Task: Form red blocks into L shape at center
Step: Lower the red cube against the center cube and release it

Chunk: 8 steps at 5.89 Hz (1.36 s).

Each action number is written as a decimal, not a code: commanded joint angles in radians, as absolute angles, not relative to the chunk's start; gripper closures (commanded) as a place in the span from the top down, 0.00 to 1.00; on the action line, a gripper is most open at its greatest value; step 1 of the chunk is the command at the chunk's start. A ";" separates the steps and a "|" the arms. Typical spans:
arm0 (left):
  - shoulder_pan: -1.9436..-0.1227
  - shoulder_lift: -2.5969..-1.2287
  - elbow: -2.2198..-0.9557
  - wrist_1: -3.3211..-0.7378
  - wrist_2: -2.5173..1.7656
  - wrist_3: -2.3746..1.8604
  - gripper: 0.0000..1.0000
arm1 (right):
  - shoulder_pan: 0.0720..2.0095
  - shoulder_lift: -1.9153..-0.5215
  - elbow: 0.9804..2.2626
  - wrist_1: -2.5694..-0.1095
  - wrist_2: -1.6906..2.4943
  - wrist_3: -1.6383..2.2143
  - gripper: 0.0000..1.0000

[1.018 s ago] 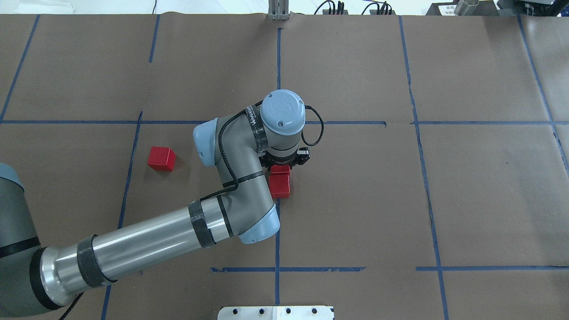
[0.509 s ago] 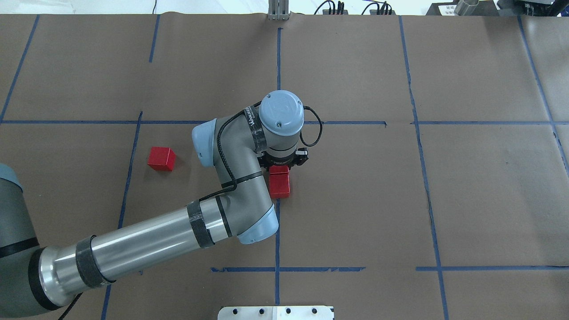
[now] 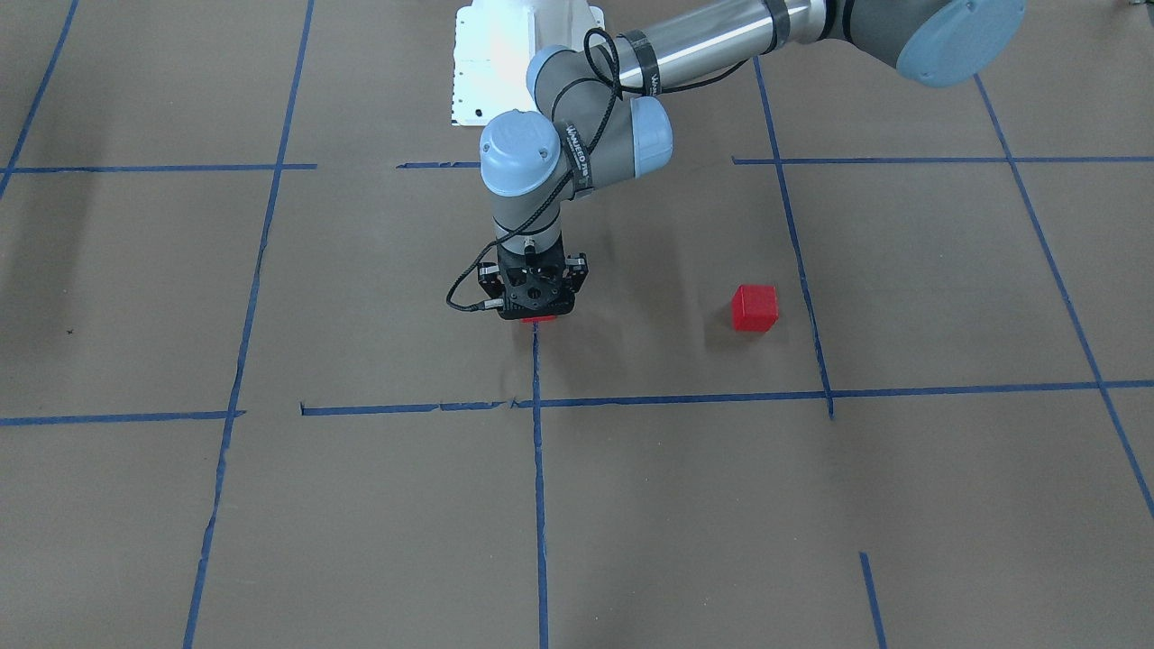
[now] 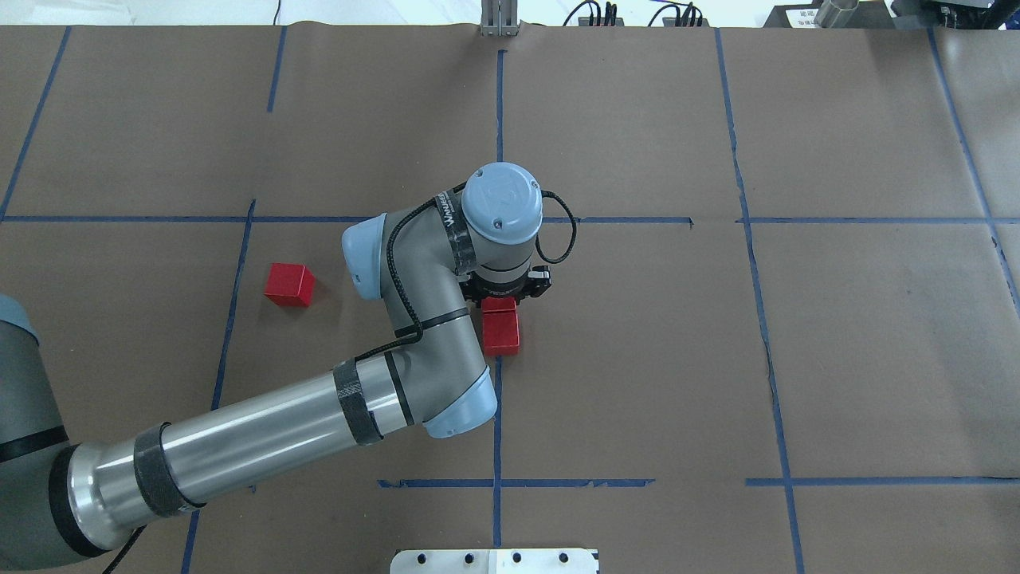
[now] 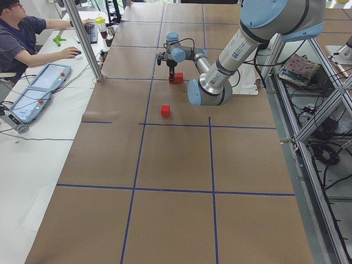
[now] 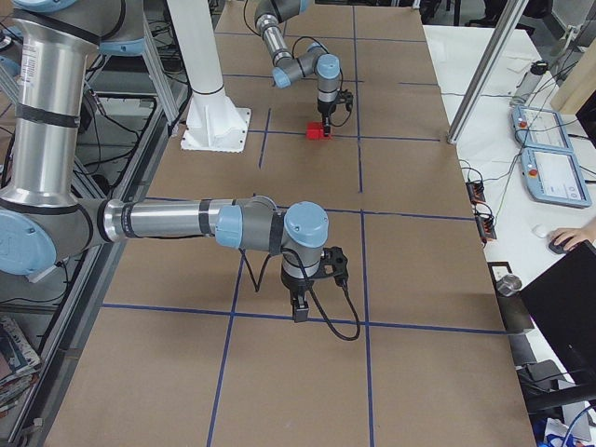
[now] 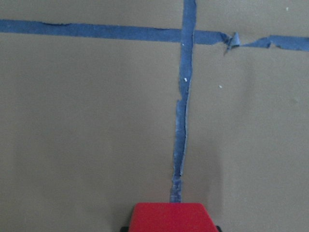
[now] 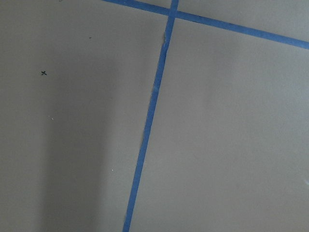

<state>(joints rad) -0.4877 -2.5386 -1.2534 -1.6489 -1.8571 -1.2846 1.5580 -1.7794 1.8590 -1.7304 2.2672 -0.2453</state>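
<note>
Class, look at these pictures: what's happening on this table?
The left hand holds a red block at the centre, right beside a second block lying by the tape line. A third block sits apart, on the robot's left. The right hand hangs far from them.

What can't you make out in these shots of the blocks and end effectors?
- Left end effector: fingers hidden by its wrist overhead, by its body from the front; grip unclear.
- Block under it: mostly covered; cut by the left wrist view's bottom edge.
- Right end effector: only in the right side view; open or shut unclear.
</note>
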 commanded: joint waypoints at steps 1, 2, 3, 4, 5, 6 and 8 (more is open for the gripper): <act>-0.486 -2.539 -1.255 -1.648 -1.858 -1.292 0.25 | 1.557 -1.779 1.856 -1.730 2.266 -0.247 0.99; -0.486 -2.539 -1.256 -1.647 -1.859 -1.293 0.25 | 1.557 -1.779 1.856 -1.730 2.266 -0.247 0.99; -0.486 -2.539 -1.256 -1.647 -1.859 -1.293 0.25 | 1.557 -1.779 1.855 -1.730 2.267 -0.247 0.99; -0.486 -2.539 -1.256 -1.647 -1.861 -1.293 0.25 | 1.557 -1.779 1.855 -1.730 2.267 -0.247 0.99; -0.485 -2.539 -1.256 -1.647 -1.861 -1.293 0.25 | 1.559 -1.779 1.855 -1.730 2.266 -0.247 0.99; -0.485 -2.539 -1.256 -1.647 -1.861 -1.293 0.25 | 1.557 -1.779 1.855 -1.730 2.266 -0.247 0.99; -0.483 -2.539 -1.256 -1.647 -1.861 -1.293 0.29 | 1.557 -1.779 1.855 -1.730 2.266 -0.247 0.99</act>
